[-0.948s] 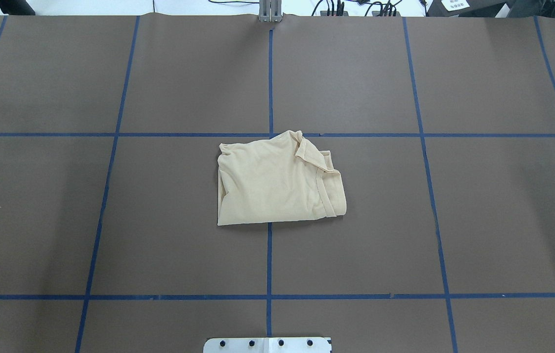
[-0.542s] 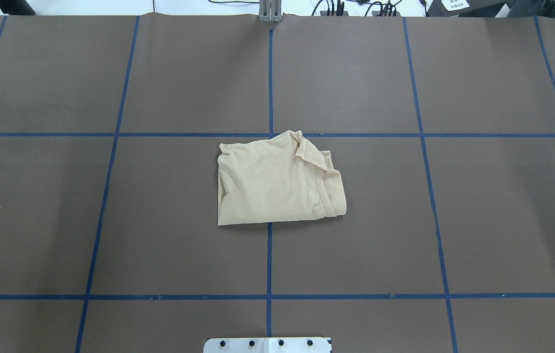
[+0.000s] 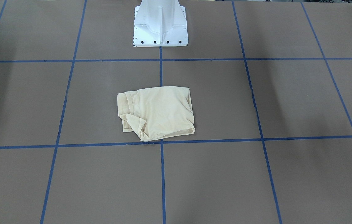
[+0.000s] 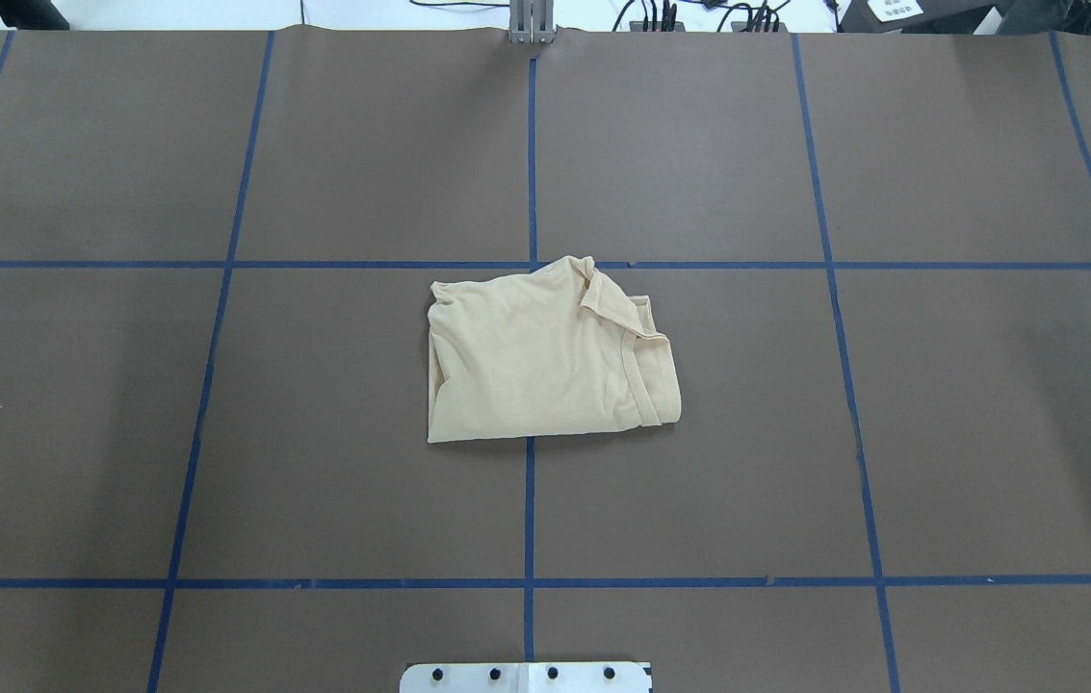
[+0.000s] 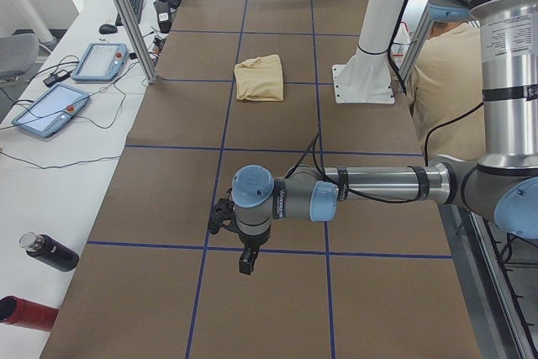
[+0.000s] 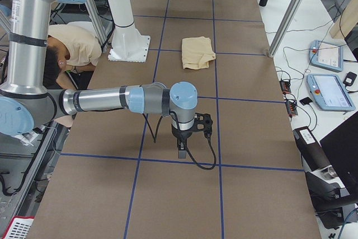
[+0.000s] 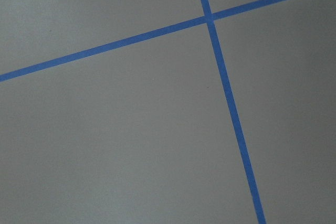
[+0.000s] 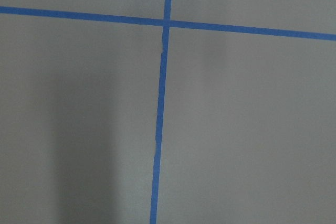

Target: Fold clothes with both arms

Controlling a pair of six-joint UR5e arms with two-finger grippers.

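- Cream T-shirt (image 4: 545,356) folded, corner flap (image 4: 614,303) loose: risks springing open if snagged.
- Far off, left gripper (image 5: 245,263) and right gripper (image 6: 182,150); left spread wide open, right spread or pressed together, cannot tell.

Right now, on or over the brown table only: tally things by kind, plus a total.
T-shirt: 1
Robot arms: 2, left arm and right arm
Pedestal base: 1
Total: 4
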